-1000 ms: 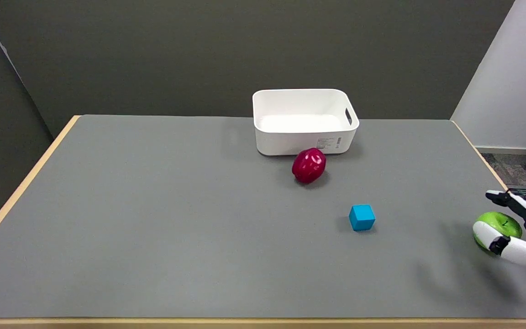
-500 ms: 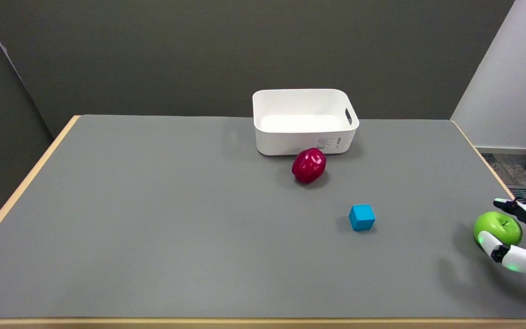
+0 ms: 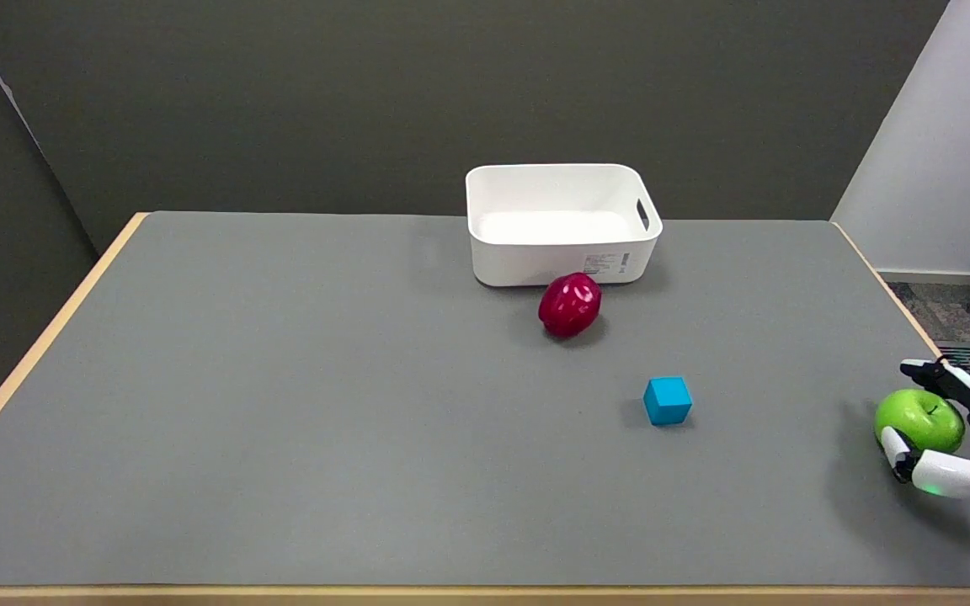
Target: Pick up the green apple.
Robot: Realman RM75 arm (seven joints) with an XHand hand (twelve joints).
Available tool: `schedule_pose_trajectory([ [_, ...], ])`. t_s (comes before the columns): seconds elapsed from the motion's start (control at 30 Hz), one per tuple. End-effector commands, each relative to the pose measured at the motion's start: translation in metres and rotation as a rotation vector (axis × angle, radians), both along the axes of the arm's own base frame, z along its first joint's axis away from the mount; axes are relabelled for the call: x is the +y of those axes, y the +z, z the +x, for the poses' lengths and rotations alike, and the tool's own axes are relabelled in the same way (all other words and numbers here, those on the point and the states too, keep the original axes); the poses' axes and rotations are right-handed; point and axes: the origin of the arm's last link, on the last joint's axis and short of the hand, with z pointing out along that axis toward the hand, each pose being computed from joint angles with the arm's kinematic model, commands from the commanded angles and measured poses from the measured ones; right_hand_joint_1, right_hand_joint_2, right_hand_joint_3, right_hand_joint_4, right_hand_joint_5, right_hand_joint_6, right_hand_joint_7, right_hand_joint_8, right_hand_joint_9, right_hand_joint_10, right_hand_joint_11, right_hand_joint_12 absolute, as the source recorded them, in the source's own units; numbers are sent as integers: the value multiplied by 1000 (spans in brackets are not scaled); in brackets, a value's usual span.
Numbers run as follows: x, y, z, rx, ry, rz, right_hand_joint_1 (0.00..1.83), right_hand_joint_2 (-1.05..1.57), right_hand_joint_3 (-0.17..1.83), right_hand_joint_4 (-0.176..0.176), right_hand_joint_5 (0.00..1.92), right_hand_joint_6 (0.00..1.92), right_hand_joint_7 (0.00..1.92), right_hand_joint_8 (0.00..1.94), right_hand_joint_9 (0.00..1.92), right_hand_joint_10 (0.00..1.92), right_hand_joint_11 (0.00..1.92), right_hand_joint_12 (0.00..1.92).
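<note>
One hand visible: right hand [image 3: 969, 438] at table's [image 3: 283, 421] right edge, fingers curled around green apple [image 3: 920, 419] from far and near sides. Whether fingers actually gripped apple, or only cupped it: cannot tell. Apple sat low near right table edge, stem up; lifted or resting not clear. Blue cube [image 3: 668, 400] lay well left of apple. Red apple [image 3: 570, 304] lay just in front of white bin [image 3: 561, 223], near table's far side.
</note>
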Motion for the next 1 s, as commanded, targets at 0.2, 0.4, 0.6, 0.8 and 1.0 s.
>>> schedule_pose_trajectory([
  [0.2, -18, 0, -7, 30, 31, 19, 1017, 787, 948, -5, 356, 833, 528, 679, 499, 1141, 378, 1594],
  [0.4, -30, -4, -7, 94, 52, 45, 1314, 1214, 132, -109, 497, 1465, 712, 1419, 689, 1579, 610, 1921],
  [0.6, -46, -5, -1, 117, 107, 74, 1317, 1204, 165, -122, 514, 1552, 715, 1403, 716, 1682, 534, 1921],
  [0.8, -77, -3, 37, 180, 279, 118, 1316, 1151, 277, -117, 525, 1549, 717, 1415, 720, 1714, 625, 1921],
  [1.0, -128, -16, 104, 268, 508, 251, 1315, 1095, 401, -119, 529, 1551, 720, 1438, 725, 1765, 679, 1921],
])
